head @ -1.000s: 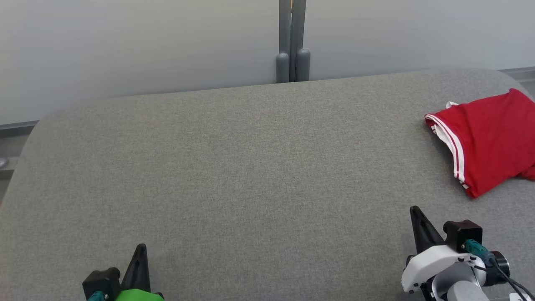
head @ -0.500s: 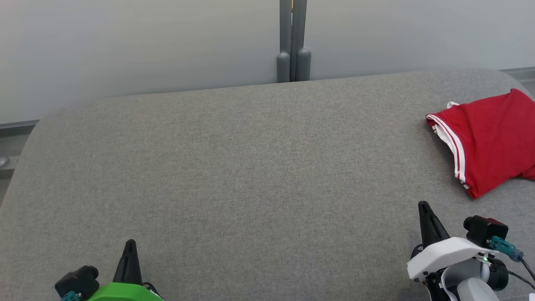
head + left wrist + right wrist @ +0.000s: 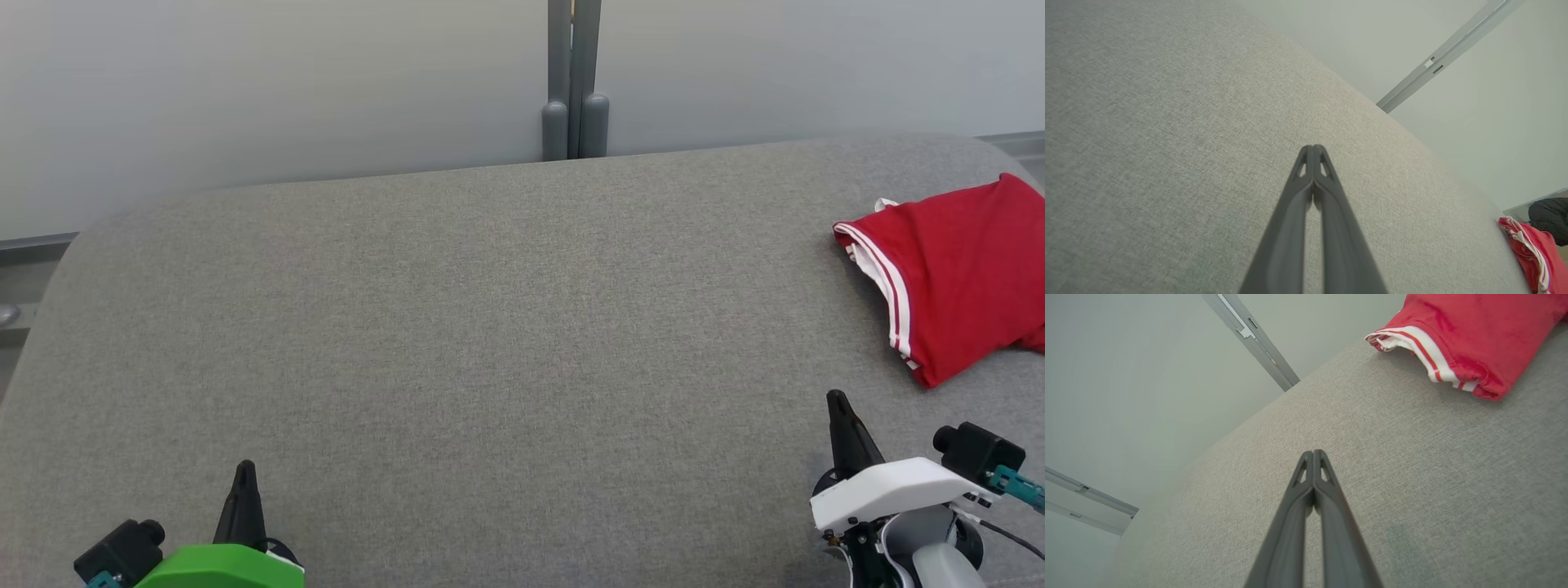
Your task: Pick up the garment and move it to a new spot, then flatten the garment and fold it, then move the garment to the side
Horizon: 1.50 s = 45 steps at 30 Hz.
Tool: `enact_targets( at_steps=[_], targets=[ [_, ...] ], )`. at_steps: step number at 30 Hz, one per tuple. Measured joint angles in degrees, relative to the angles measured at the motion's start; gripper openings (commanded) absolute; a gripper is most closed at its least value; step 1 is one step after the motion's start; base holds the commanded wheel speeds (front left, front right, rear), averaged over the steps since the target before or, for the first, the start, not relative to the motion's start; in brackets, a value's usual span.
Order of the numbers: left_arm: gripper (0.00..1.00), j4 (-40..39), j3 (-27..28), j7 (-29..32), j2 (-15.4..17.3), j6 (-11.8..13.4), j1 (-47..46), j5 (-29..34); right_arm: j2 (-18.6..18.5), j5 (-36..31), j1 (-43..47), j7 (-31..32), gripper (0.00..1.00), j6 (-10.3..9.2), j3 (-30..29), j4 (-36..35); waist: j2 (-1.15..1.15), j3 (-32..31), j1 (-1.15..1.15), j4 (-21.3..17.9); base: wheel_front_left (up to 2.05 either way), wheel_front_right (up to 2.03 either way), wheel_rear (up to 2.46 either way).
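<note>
While left end effector (image 3: 245,469) and right end effector (image 3: 835,400) are closed, garment (image 3: 955,278) lies apart.

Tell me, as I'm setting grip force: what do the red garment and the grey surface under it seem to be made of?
The red garment with white-striped trim looks like soft matte knit, perhaps cotton jersey: it slumps in folds and has a stitched hem. The grey padded surface looks like matte woven upholstery cloth: it has a fine heathered weave and rounded edges.
</note>
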Motion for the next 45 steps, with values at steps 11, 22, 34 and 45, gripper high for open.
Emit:
enact_targets(
  at_steps=[11,22,34,45],
  targets=[
    [0.0,-1.8,0.9,2.5,0.0,-0.3,-0.2,-9.5,-0.1,10.3,0.5,2.4,0.0,-0.01,-0.5,-1.9,0.0,0.1,0.0,0.1,0.0,0.0,0.0],
    [0.0,-3.2,1.5,4.4,0.0,-0.7,-0.8,-17.1,-0.1,18.7,0.7,4.4,0.0,-0.02,-0.8,-3.4,0.0,0.1,0.0,0.2,0.0,0.0,0.0],
    [0.0,-4.6,2.2,6.4,0.1,-0.9,-0.9,-24.5,-0.2,27.0,0.8,6.2,0.0,-0.03,-1.2,-4.8,0.0,0.2,0.0,0.3,0.0,0.0,0.0],
    [0.0,-5.6,2.8,8.0,0.1,-1.2,-1.2,-30.8,-0.2,33.8,1.0,7.9,0.0,-0.03,-1.5,-6.1,0.0,0.2,0.0,0.4,0.0,0.0,0.0]
  ],
)
